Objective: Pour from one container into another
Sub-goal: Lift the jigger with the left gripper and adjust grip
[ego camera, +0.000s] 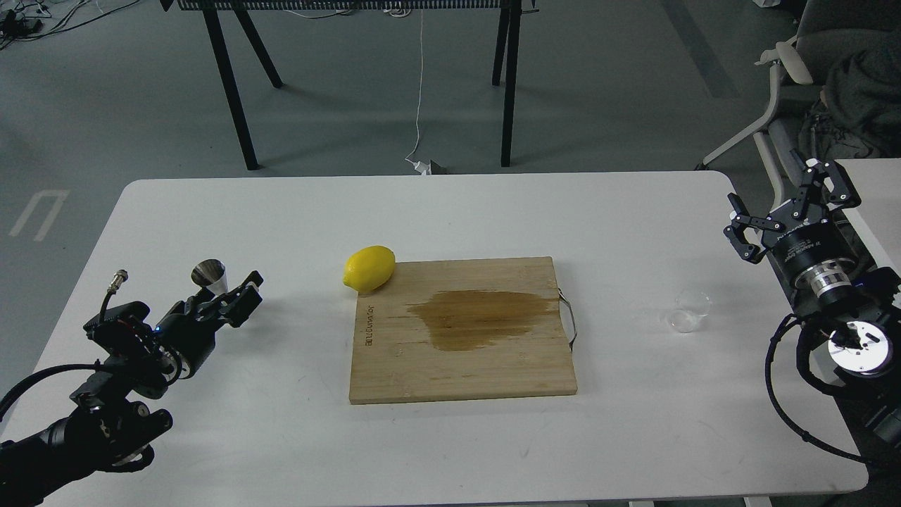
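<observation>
Glass, thin and colourless, is what the task turns on: the clear glass cup (690,310) stands upright on the white table (450,436), well to the right of the wooden cutting board (461,331) and apart from its metal handle loop. It looks light, rigid, smooth and breakable, so a firm squeeze could crack it and a loose one could let it slip. Whether it holds any liquid cannot be told. A sensible hold would be across the side wall at mid-height, with the pour lip turned away from the fingers, though the lip's direction is hard to make out.

The right gripper (788,204) hovers right of the board, beyond and to the right of the cup, clear of it, its jaws spread wide with nothing between them.

The steel jigger (210,276) stands upright well left of the board, past the lemon (369,268) that sits at the board's far-left corner. Being metal, it should be stiff and sturdy but slick, and its narrow waist is the natural place to grip. The left gripper (243,296) lies just beside the jigger, nearer the robot; it is not holding the jigger, though whether its fingers touch it cannot be told.

A dark wet stain spreads across the board's middle.
</observation>
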Available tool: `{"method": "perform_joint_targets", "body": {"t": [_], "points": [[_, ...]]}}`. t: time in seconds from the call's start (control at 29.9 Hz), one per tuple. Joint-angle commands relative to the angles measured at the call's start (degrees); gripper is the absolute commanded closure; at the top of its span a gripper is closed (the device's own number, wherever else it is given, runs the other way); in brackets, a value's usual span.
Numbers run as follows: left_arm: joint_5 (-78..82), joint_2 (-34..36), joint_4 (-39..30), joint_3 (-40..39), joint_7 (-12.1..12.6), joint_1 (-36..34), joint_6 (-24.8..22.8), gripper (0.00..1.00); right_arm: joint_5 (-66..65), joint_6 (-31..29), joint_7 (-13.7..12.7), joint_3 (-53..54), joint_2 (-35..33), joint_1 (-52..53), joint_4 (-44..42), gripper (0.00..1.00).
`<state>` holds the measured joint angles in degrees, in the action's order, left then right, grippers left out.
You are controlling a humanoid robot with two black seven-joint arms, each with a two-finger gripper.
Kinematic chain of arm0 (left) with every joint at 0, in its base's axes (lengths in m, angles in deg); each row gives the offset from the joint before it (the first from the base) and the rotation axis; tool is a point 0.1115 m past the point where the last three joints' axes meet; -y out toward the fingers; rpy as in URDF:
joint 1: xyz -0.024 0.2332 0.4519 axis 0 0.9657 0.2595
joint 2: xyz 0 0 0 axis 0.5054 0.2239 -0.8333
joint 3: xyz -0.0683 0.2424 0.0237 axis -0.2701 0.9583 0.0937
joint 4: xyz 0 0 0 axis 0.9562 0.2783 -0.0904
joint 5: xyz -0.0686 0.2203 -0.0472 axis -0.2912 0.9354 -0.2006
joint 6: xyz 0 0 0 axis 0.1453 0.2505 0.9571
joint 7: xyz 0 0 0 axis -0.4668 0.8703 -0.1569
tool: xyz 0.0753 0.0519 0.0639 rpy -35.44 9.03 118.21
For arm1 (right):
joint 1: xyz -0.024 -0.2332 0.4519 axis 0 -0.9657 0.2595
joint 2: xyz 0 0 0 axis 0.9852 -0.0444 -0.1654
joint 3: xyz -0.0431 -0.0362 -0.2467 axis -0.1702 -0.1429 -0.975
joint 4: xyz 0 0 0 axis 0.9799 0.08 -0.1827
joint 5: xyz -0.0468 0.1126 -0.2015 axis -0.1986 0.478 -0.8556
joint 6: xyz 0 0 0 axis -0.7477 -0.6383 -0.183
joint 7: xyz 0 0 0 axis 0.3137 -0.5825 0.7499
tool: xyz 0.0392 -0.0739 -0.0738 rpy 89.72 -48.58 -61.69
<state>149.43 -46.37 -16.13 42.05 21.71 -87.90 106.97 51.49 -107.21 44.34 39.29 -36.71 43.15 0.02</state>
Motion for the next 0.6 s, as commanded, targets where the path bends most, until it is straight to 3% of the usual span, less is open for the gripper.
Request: {"method": "perform_joint_targets", "body": {"t": [0.0, 0.17, 0.57], "points": [[0.00, -0.60, 0.62, 0.08, 0.00, -0.57, 0.00, 0.02, 0.00, 0.00, 0.00, 0.00, -0.04, -0.07, 0.09, 0.01], [0.00, -2.89, 4.58, 0.43, 0.00, -0.92, 0.00, 0.05, 0.00, 0.00, 0.00, 0.00, -0.04, -0.07, 0.00, 0.01], [-0.09, -3.50, 5.99, 0.69, 0.00, -1.54, 0.00, 0.16, 0.00, 0.00, 0.00, 0.09, -0.04, -0.33, 0.00, 0.01]]}}
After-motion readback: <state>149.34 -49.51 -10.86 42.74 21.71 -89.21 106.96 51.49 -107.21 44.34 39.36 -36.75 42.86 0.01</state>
